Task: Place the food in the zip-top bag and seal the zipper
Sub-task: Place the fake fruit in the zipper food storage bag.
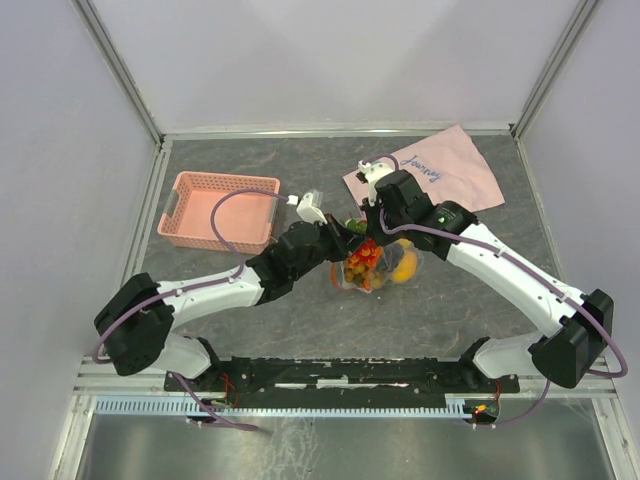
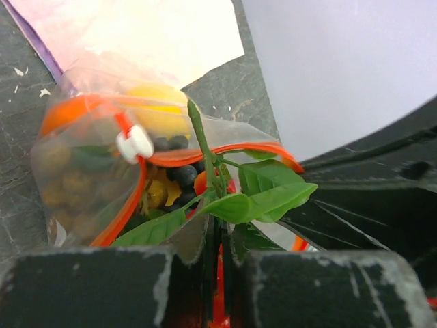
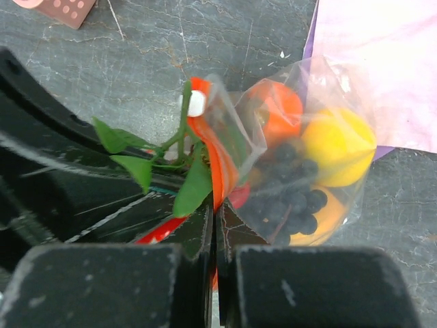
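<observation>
The clear zip-top bag stands mid-table between both grippers, with the food inside. In the right wrist view I see the lemon, an orange fruit and dark grapes through the plastic. Green leaves stick out of the mouth. The orange-red zipper carries a white slider, which also shows in the right wrist view. My left gripper is shut on the leaf stem. My right gripper is shut on the zipper strip.
A pink plastic basket sits at the back left. A pink cloth with writing lies at the back right, just behind the bag. Grey walls close the table on three sides.
</observation>
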Tool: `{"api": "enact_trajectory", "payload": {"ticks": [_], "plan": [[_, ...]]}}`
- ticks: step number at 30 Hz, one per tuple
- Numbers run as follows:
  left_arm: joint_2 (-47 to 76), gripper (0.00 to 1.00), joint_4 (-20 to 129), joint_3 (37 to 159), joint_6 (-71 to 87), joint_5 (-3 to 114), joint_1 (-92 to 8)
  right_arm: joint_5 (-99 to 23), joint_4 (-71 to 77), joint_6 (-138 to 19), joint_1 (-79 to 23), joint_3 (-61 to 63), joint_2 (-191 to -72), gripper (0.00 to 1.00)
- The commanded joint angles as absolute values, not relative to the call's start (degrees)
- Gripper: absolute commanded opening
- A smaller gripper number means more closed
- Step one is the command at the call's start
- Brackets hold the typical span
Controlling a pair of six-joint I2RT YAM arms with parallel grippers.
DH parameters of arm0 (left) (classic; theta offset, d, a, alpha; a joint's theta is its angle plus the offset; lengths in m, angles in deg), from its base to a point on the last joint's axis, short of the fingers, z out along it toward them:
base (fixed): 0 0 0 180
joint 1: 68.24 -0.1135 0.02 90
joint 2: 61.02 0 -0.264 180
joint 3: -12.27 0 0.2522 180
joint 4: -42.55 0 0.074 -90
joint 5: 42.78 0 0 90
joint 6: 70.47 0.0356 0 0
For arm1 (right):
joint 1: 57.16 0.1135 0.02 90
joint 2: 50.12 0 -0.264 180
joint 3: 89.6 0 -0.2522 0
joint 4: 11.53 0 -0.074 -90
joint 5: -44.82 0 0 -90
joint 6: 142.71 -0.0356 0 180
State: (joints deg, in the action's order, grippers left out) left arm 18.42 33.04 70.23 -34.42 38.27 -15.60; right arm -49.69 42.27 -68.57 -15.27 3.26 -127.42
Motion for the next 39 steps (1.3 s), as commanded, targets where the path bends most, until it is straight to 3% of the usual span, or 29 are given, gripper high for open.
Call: {"api": "enact_trajectory", "payload": {"ticks": [1, 10, 21, 28, 39], "plan": [[21.42, 0.03, 31.21, 72.99, -37.77, 36.23, -15.01, -47.86, 40.01, -69.68, -15.14, -0.03, -125.18, 0.02], [25.31, 0.03, 34.95, 74.27, -36.82, 31.82, -14.69, -46.96, 39.18, -69.98, -15.11, -0.43, -124.80, 0.02], [24.59, 0.03, 28.62, 76.19, -31.87, 36.44, -11.26, -44.81, 37.92, -70.73, -15.10, -0.78, -125.96, 0.02], [22.41, 0.03, 22.97, 71.34, -29.81, 30.48, -8.03, -48.02, 38.61, -71.61, -15.13, -2.28, -125.95, 0.02], [28.32, 0.05, 27.44, 76.58, -27.74, 24.15, -8.53, -43.58, 37.99, -72.75, -15.14, -0.94, -125.09, 0.02]]}}
